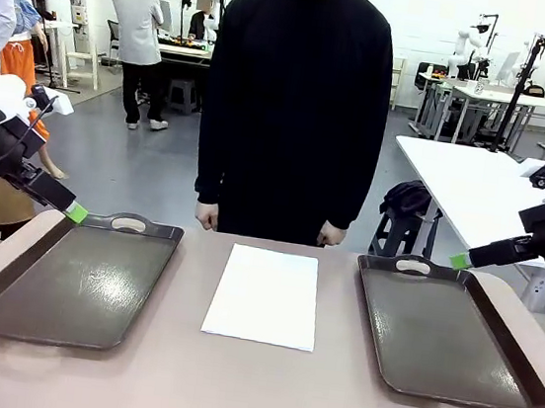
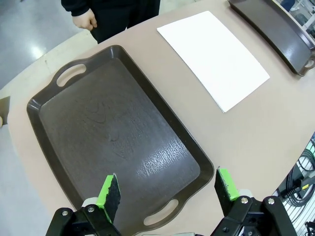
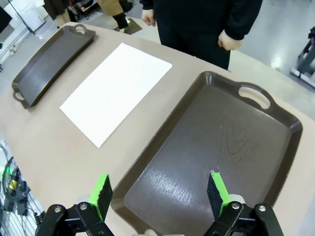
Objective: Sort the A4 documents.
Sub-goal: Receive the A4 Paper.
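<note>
Left gripper point(image 2: 167, 189) and right gripper point(image 3: 159, 191) hang wide open, empty, over trays point(image 1: 74, 279) at papers' point(image 1: 263, 294) 9 and 3 o'clock; advise pinching only the top sheet's 6 o'clock edge.

Bare tabletop point(image 1: 250, 390) around the A4 documents point(image 1: 263, 295); left tray point(image 1: 69, 279), right tray point(image 1: 451, 330) alongside, person point(image 1: 294, 107) behind.
</note>
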Motion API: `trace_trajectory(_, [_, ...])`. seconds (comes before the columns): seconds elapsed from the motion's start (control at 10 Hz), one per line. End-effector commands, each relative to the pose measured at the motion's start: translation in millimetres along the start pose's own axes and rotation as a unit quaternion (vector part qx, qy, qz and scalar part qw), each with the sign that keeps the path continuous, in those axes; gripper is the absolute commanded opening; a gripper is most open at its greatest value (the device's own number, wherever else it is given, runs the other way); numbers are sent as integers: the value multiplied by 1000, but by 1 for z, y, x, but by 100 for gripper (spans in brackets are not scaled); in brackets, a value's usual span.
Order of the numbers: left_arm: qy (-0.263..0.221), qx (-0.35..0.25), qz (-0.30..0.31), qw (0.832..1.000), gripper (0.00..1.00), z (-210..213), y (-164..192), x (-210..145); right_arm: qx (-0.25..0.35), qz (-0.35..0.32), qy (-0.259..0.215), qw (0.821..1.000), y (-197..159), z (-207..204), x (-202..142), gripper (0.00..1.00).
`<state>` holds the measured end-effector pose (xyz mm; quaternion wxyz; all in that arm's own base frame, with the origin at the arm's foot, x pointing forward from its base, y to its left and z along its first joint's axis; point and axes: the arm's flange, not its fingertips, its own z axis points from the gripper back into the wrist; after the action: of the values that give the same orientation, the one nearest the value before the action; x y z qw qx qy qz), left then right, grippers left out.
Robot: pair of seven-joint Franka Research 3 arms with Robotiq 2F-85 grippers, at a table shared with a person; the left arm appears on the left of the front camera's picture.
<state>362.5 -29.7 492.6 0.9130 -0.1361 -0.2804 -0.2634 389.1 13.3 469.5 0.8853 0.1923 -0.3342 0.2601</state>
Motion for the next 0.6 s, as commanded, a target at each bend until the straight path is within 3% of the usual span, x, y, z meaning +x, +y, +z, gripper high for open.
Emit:
trace_trajectory(0.0, [-9, -14, -9, 1000, 100, -5, -7, -30, 14, 2, 0, 1000, -12, -9, 4, 100])
trace_trajectory(0.5, [-39, -51, -6, 998, 100, 2, -8, -30, 10, 3, 3, 1000, -13, -9, 2, 100])
